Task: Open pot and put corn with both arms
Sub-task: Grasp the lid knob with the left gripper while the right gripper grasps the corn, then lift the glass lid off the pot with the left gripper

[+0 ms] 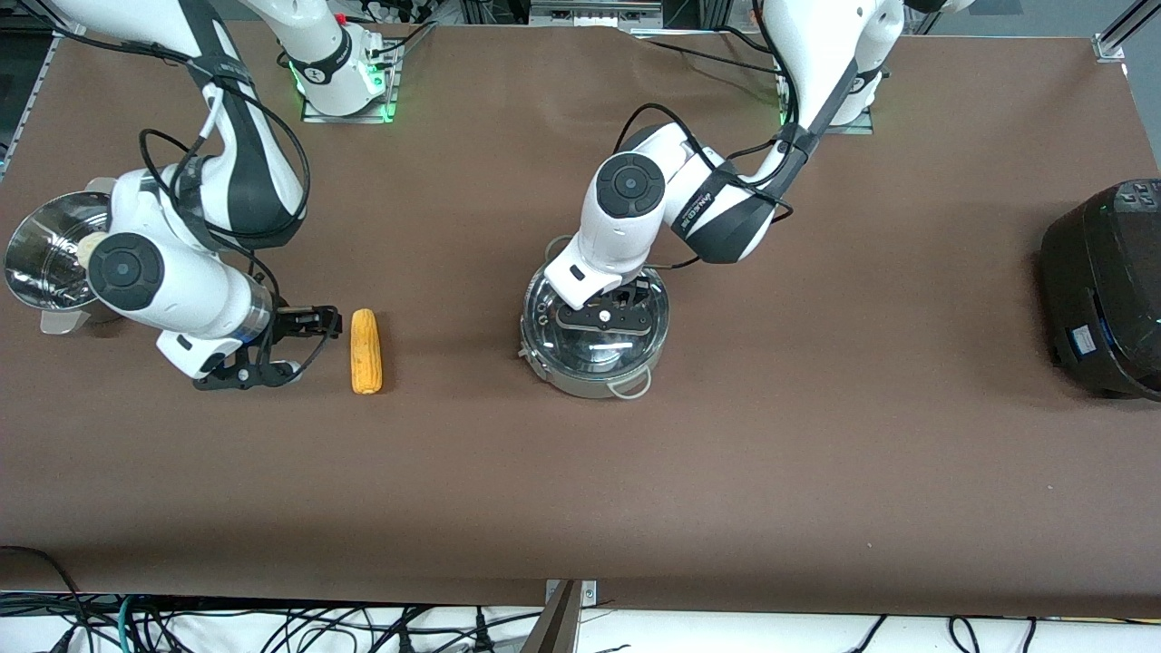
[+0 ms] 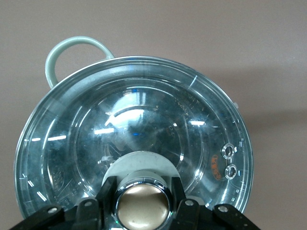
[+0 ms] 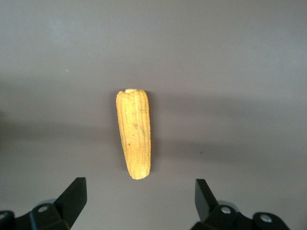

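The steel pot (image 1: 580, 384) stands mid-table with its glass lid (image 1: 590, 352) on it. My left gripper (image 1: 606, 316) is down on the lid, and in the left wrist view its fingers (image 2: 107, 190) press both sides of the copper-coloured knob (image 2: 143, 207). The lid (image 2: 144, 115) lies flat on the pot. The yellow corn (image 1: 365, 351) lies on the table toward the right arm's end. My right gripper (image 1: 313, 346) is open and empty, well above the table beside the corn. In the right wrist view the corn (image 3: 134, 139) lies just ahead of the open gripper (image 3: 140, 195), not between the fingers.
A steel steamer bowl (image 1: 45, 258) with a white bun stands at the right arm's end, partly hidden by that arm. A big black cooker (image 1: 1107, 286) stands at the left arm's end. A loop handle (image 1: 630, 388) sticks out of the pot toward the front camera.
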{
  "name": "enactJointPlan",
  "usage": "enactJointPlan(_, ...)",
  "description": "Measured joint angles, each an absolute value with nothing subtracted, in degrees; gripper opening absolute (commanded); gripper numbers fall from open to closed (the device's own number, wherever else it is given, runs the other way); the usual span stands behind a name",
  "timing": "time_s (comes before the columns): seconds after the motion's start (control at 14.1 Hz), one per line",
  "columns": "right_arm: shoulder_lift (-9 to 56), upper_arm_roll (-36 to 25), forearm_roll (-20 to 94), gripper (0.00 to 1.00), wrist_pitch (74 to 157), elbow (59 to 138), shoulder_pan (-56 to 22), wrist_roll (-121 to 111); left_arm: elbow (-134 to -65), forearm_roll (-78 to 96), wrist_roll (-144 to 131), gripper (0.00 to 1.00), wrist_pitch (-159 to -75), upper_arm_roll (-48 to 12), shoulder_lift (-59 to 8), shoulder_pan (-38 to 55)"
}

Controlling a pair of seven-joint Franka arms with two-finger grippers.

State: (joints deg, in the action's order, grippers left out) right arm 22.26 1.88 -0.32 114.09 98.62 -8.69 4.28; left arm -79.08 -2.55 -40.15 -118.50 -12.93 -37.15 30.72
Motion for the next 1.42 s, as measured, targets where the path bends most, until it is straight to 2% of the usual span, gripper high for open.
enactJointPlan(0.36, 24.05, 2.29, -0.21, 1.00, 125.77, 106.66, -9.05, 4.52, -78.82, -2.56, -44.57, 0.18, -118.10, -12.93, -37.11, 30.81)
enactJointPlan(0.64, 27.27, 2.50, -0.20, 0.98, 130.24, 107.53, -9.73, 5.45, -76.59, -2.56, -47.93, 0.19, -113.61, -12.90, -35.45, 30.81)
enactJointPlan(1.0, 29.21, 2.49, -0.20, 0.78, 134.62, 109.00, -9.74, 5.55, -72.11, -2.56, -50.73, 0.20, -104.39, -12.40, -33.39, 28.01)
enactJointPlan(1.21, 29.25, 2.51, -0.20, 0.65, 136.59, 110.62, -9.86, 5.58, -71.24, -2.57, -50.70, 0.20, -102.07, -12.12, -31.27, 25.87)
enactJointPlan(1.42, 29.25, 2.55, -0.20, 0.59, 136.75, 111.01, -10.04, 5.58, -71.11, -2.58, -46.73, 0.20, -98.12, -12.07, -28.70, 22.80)
